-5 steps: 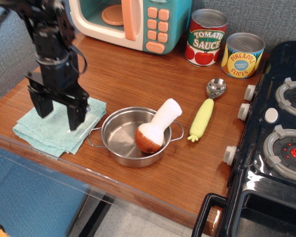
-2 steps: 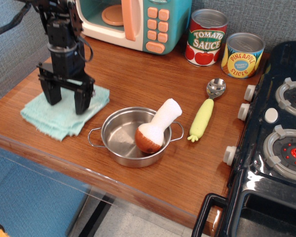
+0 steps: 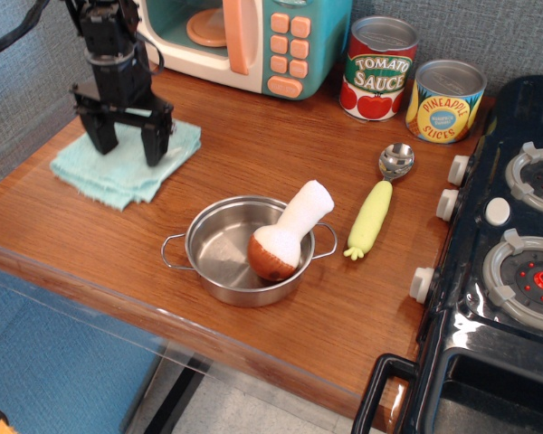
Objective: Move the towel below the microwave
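Note:
The light teal towel (image 3: 118, 176) lies flat on the wooden table near its left edge, in front of the teal and cream microwave (image 3: 294, 41) and a little to its left. My black gripper (image 3: 128, 149) stands upright over the towel. Its two fingers (image 3: 155, 145) are spread wide apart, with the tips down on the cloth. Nothing is pinched between them. The microwave door is closed, with an orange plate inside.
A steel pot (image 3: 226, 253) holding a toy mushroom (image 3: 285, 235) sits at the front centre. A yellow-handled spoon (image 3: 376, 203) lies to its right. A tomato sauce can (image 3: 377, 68) and a pineapple can (image 3: 445, 99) stand at the back. A black toy stove (image 3: 507, 253) fills the right side.
My gripper has moved away from the front edge toward the microwave, and the towel has slid along with it under the fingertips. The pot, spoon and cans have not moved.

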### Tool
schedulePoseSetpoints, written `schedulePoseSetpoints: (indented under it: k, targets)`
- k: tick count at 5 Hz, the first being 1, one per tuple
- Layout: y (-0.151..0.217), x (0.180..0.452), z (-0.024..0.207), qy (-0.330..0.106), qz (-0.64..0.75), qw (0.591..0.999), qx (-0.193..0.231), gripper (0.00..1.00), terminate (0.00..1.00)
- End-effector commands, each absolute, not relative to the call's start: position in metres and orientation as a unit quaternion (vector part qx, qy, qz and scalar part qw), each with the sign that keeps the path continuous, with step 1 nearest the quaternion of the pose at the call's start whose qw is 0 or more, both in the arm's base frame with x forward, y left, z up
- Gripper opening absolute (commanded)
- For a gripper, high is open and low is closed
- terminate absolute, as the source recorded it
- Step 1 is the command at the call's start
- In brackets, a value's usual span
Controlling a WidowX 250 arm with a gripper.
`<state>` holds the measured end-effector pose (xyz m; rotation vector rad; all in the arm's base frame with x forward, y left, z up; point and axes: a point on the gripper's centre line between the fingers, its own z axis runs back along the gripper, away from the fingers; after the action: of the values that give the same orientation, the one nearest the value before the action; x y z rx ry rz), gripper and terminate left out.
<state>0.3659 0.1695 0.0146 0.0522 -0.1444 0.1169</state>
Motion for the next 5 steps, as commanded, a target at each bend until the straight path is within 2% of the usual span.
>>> schedulePoseSetpoints:
  k: [1,2,4,5]
  targets:
    - [0.165,0.413,0.036,-0.077,0.018,0.996,0.046,1.00,0.00]
    - [0.166,0.408,0.055,-0.068,0.045,0.995,0.060,1.00,0.00]
    - [0.164,0.416,0.121,-0.134,0.038,0.987,0.075,1.00,0.00]
    - [0.159,0.416,0.124,-0.138,0.021,0.988,0.072,1.00,0.00]
